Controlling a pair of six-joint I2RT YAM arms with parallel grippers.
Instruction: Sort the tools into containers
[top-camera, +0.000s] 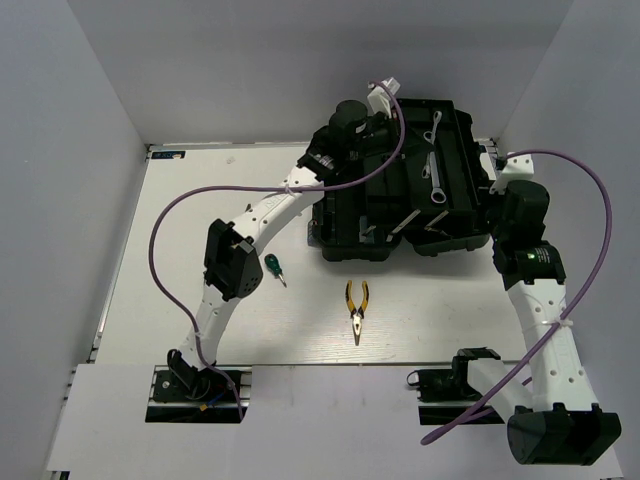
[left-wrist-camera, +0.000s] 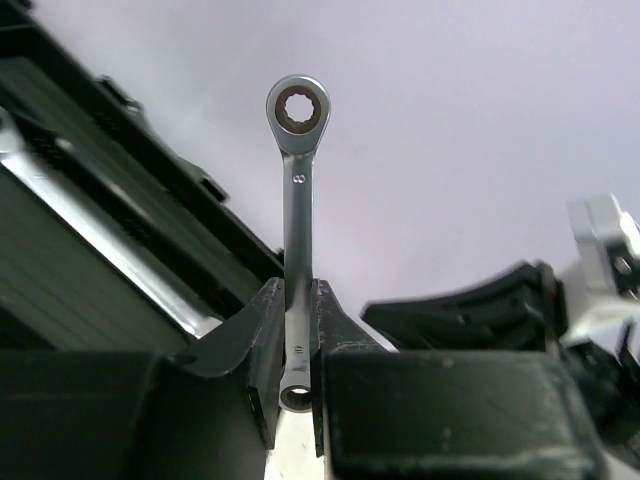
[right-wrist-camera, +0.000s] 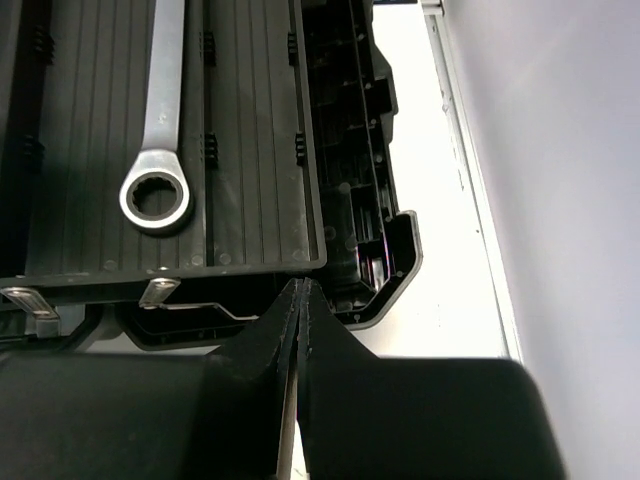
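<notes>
The black toolbox (top-camera: 385, 200) stands open at the back of the table. A large silver wrench (top-camera: 435, 175) and a smaller one (top-camera: 432, 128) lie in its ribbed tray; the large one's ring end shows in the right wrist view (right-wrist-camera: 155, 195). My left gripper (top-camera: 375, 108) is over the toolbox's back left. It is shut on a small silver ratchet wrench (left-wrist-camera: 297, 180), gripped near its lower end between the fingers (left-wrist-camera: 297, 292). My right gripper (top-camera: 493, 190) is shut and empty (right-wrist-camera: 302, 292) beside the toolbox's right side. A green-handled screwdriver (top-camera: 274, 267) and yellow-handled pliers (top-camera: 357, 310) lie on the table.
White walls close in the table on the left, back and right. The toolbox's right rim (right-wrist-camera: 385, 270) is just ahead of my right fingers, with a strip of white table (right-wrist-camera: 440, 200) between it and the right wall. Purple cables loop off both arms.
</notes>
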